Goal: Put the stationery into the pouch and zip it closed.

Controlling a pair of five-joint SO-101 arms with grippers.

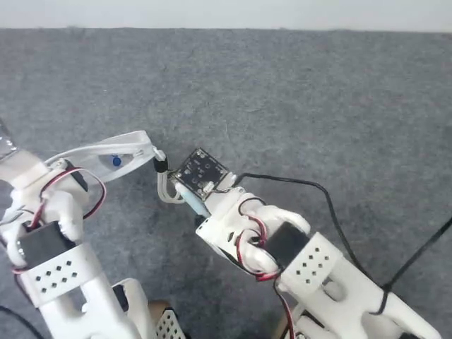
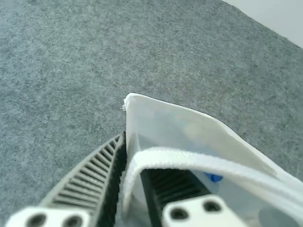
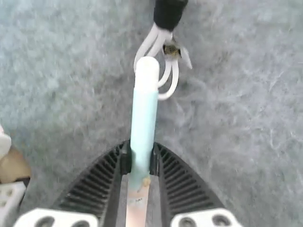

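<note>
Table: a grey felt-like mat (image 1: 296,92) lies under both arms, with a pale wall (image 1: 226,13) along the far edge.
High view, pouch: the clear pouch (image 1: 116,159) hangs off the end of the left arm (image 1: 56,212), and its black zip pull (image 1: 160,167) faces the right arm (image 1: 282,247).
High view, pen: a pale blue pen (image 1: 192,200) juts from under the right arm's wrist, just beside the pull's white cord loop (image 1: 167,192).
Left wrist view: the left gripper (image 2: 131,153) is clamped on the pouch's white-edged rim. A small blue item (image 2: 214,178) shows through the clear wall.
Right wrist view: the right gripper (image 3: 139,158) is closed tight on the pen. The pen's white cap points at the cord loop below the zip pull, but contact cannot be told. A brown part of the robot's base sits at the side.
</note>
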